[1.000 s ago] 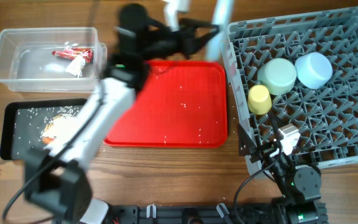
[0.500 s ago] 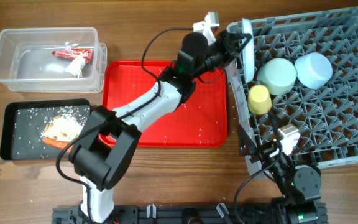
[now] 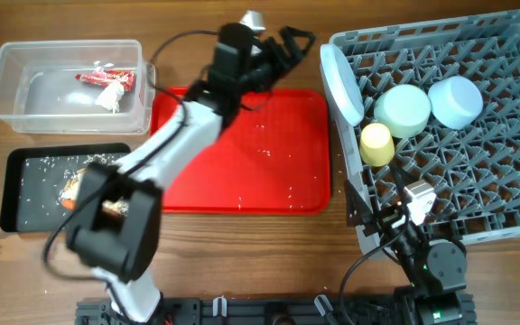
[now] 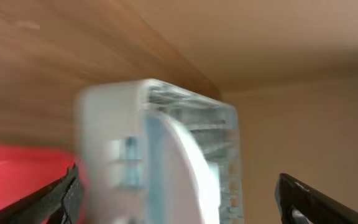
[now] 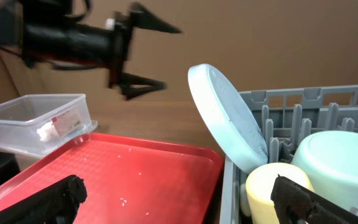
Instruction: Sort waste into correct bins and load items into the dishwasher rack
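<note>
The round pale plate (image 3: 341, 79) stands on edge at the left end of the grey dishwasher rack (image 3: 477, 199), leaning over its corner. Beside it sit a mint bowl (image 3: 403, 110), a light blue bowl (image 3: 456, 101) and a yellow cup (image 3: 376, 143). My left gripper (image 3: 292, 47) hangs open and empty just left of the plate, above the red tray's far edge. In the blurred left wrist view the plate (image 4: 185, 177) lies between the wide-spread fingers. My right gripper (image 5: 179, 202) is open and empty, low at the rack's front left corner, facing the plate (image 5: 225, 118).
A flat red tray (image 3: 242, 171) dotted with rice grains lies mid-table. The clear tub (image 3: 25, 99) at the back left holds a red wrapper (image 3: 106, 77) and a white tissue (image 3: 108, 97). The black tray (image 3: 21, 194) holds food scraps and a carrot (image 3: 69, 204).
The left gripper has opened and let go of the plate, which now stands in the rack. The left arm has drawn back to the left. The right arm has not moved.
</note>
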{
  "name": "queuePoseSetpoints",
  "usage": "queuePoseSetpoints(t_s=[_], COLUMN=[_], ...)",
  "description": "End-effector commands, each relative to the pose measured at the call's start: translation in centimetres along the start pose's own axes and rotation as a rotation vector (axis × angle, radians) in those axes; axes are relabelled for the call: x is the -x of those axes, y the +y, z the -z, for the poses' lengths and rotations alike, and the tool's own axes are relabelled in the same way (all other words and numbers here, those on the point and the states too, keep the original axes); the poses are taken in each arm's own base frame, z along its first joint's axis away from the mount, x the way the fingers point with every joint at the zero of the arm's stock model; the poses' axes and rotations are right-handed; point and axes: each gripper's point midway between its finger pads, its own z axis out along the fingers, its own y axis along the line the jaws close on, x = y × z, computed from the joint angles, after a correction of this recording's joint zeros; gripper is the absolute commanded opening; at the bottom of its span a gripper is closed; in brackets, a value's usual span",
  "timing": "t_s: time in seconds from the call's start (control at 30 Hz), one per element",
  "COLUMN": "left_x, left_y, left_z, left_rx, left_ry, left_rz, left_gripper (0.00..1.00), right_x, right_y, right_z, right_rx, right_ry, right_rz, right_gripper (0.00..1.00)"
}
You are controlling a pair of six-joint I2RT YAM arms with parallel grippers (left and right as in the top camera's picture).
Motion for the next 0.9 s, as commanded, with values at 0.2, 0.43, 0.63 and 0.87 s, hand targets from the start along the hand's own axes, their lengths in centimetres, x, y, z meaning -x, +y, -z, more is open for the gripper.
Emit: queuePoseSetpoints(t_s=[0.2,0.43,0.63,0.87], left_x=[6.0,0.6,-0.6,-1.3], left_y=[0.6,2.1,1.4,2.3], left_z=[24.7,35.2,37.1,37.3], left_rx=[0.515,0.691,0.672,0.693], left_ry=[-0.315,-0.275,-0.299,-0.280], left_rz=[-0.310,-0.378,-0.388,-0.393], left_gripper=[1.00,1.00,1.00,1.00], right_x=[0.2,0.2,0.2,0.2], right_y=[-0.1,-0.1,-0.1,-0.1], right_z=[0.0,0.0,0.0,0.0], right_rx=[-0.009,-0.009,-0.009,-0.009], right_ry=[-0.010,-0.010,-0.010,-0.010], right_rz=[-0.010,-0.010,-0.010,-0.010], right_gripper=[1.00,1.00,1.00,1.00])
